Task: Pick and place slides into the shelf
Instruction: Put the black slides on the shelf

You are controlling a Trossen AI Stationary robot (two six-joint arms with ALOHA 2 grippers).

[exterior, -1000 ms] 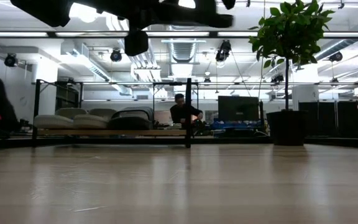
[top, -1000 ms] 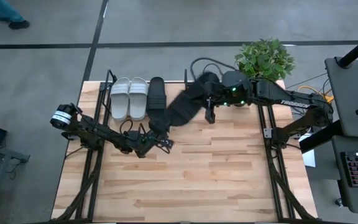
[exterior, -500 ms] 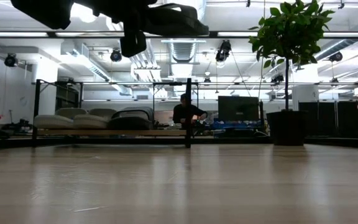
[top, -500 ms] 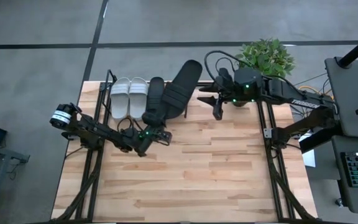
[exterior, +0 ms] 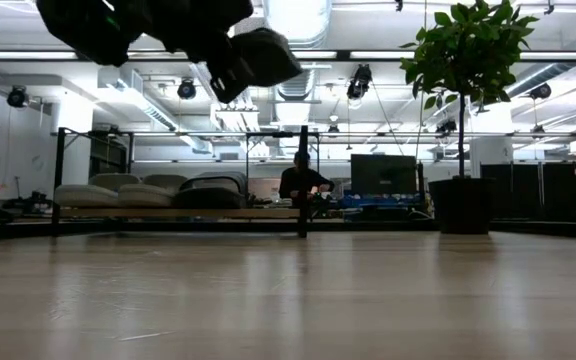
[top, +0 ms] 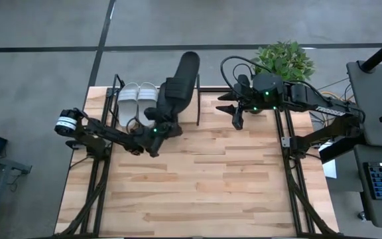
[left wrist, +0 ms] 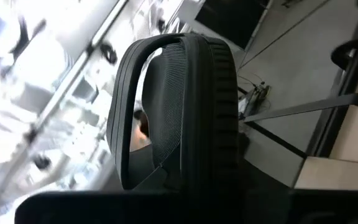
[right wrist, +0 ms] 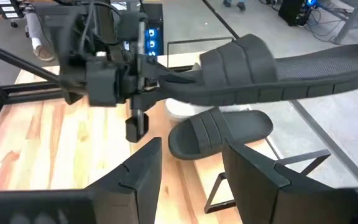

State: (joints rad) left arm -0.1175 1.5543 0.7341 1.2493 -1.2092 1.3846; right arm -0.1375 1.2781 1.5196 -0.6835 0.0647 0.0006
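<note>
The left gripper (top: pixel 156 129) was pinched on the toe end of a black slide (top: pixel 178 86), holding it in the air above the shelf (top: pixel 198 99) at the table's (top: pixel 231 179) far edge. The slide's heel end pointed out past that far edge. In the right wrist view the held black slide (right wrist: pixel 278 74) hung level, strap up, above the second black slide (right wrist: pixel 219 130), which lay on the shelf's board. The white pair (top: pixel 138 103) lay side by side on the shelf toward the far-left corner, with the resting black slide just beside it, largely hidden under the raised one from above.

The right gripper (top: pixel 236 119) hung near the far edge to the right of the shelf, its fingers (right wrist: pixel 142 165) spread apart and holding nothing, well apart from the raised slide.

A potted plant (top: pixel 282 61) stood at the far-right corner. In the low view a person (exterior: pixel 301 180) sat in the room behind the shelf.
</note>
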